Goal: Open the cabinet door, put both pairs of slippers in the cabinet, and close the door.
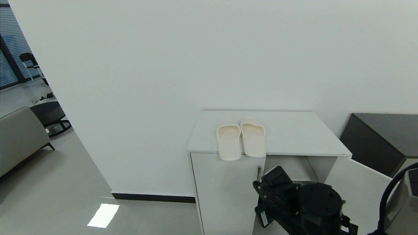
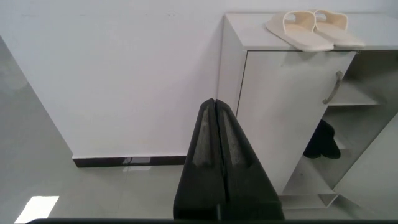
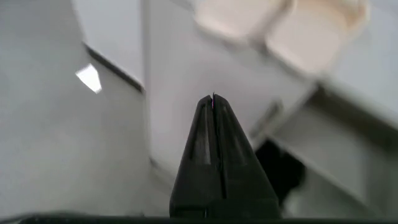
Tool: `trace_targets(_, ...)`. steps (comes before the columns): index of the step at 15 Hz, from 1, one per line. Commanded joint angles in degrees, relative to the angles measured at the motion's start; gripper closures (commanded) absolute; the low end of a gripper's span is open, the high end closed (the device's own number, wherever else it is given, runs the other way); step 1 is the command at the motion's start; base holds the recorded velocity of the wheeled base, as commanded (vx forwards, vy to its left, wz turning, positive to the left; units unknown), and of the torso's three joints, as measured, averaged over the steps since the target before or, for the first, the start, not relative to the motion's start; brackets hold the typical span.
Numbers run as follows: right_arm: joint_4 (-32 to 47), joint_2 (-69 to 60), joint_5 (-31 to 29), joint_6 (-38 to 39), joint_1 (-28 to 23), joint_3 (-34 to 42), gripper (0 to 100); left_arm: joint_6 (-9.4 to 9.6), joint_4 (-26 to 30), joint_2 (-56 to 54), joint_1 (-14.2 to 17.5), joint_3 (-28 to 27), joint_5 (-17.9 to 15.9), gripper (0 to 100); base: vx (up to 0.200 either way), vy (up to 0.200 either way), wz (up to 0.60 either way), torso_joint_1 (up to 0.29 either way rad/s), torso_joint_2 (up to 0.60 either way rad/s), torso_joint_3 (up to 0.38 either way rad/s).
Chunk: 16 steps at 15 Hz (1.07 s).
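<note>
A pair of cream slippers [image 1: 241, 138] lies on top of the white cabinet [image 1: 294, 133], toes hanging over its front edge. The cabinet's right door [image 1: 356, 192] is swung open; the left door [image 1: 225, 186] with its metal handle [image 1: 259, 173] is closed. A dark pair of slippers [image 2: 323, 140] rests on a lower shelf inside. My right arm [image 1: 294, 202] hangs in front of the opening, and the right gripper [image 3: 213, 98] is shut and empty below the cream slippers [image 3: 280, 28]. My left gripper [image 2: 214, 102] is shut and empty, low and off to the cabinet's left side.
A dark low cabinet [image 1: 378, 137] stands right of the open door. A grey sofa [image 1: 19, 137] and a round black table [image 1: 49, 114] are far left. Grey floor [image 1: 81, 182] lies open left of the cabinet, against the white wall.
</note>
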Motion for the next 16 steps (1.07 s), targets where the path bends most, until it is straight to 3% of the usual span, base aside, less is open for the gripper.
trace_targets(1,17.3,-5.2,-10.4,7.7,0.9,-11.6,100,-0.07,0.0,0.1,0.0,0.0,0.0,100,0.000,0.000,0.00,0.000,0.00,0.000)
trace_targets(3,27.5,-6.0,-14.6,15.7,3.1,-18.2,100,-0.07,0.0,0.1,0.0,0.0,0.0,100,0.000,0.000,0.00,0.000,0.00,0.000)
trace_targets(4,29.4,-6.0,-14.7,18.0,3.7,-19.8,0,0.02,0.0,0.1,0.0,0.0,0.0,100,0.000,0.000,0.00,0.000,0.00,0.000)
trace_targets(7,33.8,-5.3,-14.0,22.6,3.7,-24.7,0,0.11,0.0,0.1,0.0,0.0,-0.1,100,0.000,0.000,0.00,0.000,0.00,0.000)
trace_targets(10,33.5,-3.1,-8.8,22.7,1.6,-25.1,0,-0.07,0.0,0.1,0.0,0.0,-0.1,100,0.000,0.000,0.00,0.000,0.00,0.000)
trace_targets(16,27.6,2.0,-8.1,19.8,-3.4,-25.3,0,0.20,0.0,0.1,0.0,0.0,-0.2,100,0.033,0.000,0.00,0.002,0.00,0.000)
